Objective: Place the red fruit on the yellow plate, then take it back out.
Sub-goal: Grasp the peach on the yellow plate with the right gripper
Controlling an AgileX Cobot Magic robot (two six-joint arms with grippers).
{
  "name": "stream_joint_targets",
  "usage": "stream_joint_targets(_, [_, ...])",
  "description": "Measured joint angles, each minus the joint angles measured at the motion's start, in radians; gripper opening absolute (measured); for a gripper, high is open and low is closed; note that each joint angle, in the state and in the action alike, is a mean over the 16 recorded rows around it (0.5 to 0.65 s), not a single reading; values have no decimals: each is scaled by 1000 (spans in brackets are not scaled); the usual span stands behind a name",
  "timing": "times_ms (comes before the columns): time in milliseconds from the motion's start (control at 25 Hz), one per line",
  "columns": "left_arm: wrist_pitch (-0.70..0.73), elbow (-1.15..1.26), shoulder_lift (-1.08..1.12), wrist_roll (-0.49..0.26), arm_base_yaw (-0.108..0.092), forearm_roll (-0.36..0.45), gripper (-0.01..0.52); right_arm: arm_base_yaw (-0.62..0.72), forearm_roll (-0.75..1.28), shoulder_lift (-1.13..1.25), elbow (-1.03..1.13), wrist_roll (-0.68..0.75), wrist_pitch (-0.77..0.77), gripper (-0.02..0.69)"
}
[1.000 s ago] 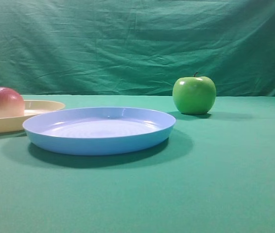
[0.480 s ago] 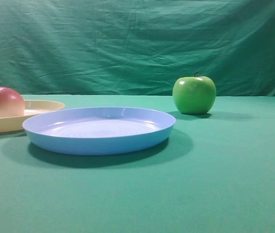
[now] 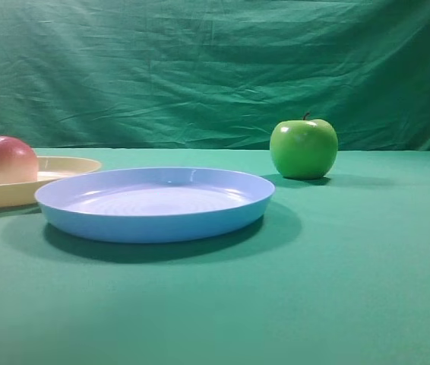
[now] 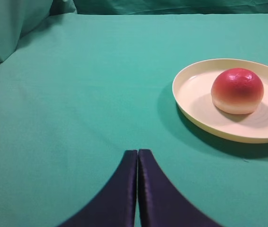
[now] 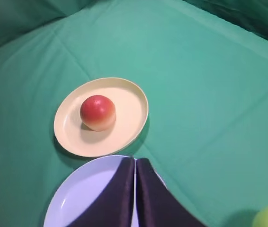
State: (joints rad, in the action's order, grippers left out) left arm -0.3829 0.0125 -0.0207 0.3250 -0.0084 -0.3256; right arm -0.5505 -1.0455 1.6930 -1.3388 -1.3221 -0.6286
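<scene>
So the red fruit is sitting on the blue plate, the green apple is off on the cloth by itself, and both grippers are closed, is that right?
Not quite. The red fruit sits on the yellow plate, not the blue plate, which holds nothing; the right wrist view shows this plainly. The rest stands: the green apple is alone on the cloth, and the left gripper and right gripper are both closed.

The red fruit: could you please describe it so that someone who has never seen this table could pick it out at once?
On the green cloth, find the two shallow plates side by side, the yellow plate and the light blue plate. The red fruit sits inside the yellow one. Unlike the shiny green apple with a stem, it is stemless, red on top, fading to pale yellow below.
</scene>
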Motion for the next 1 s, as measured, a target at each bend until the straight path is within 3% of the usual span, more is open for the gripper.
stream_joint_targets(280, [0,0,0,0,0,0,0,-116,-2,147,-110,-50,91,9])
stream_joint_targets(520, [0,0,0,0,0,0,0,-183,-3,284,-231,-60,131,83])
stream_joint_targets(640, [0,0,0,0,0,0,0,-207,-4,348,-287,-60,144,165])
stream_joint_targets(1000, [0,0,0,0,0,0,0,-243,-42,482,-386,-61,204,502])
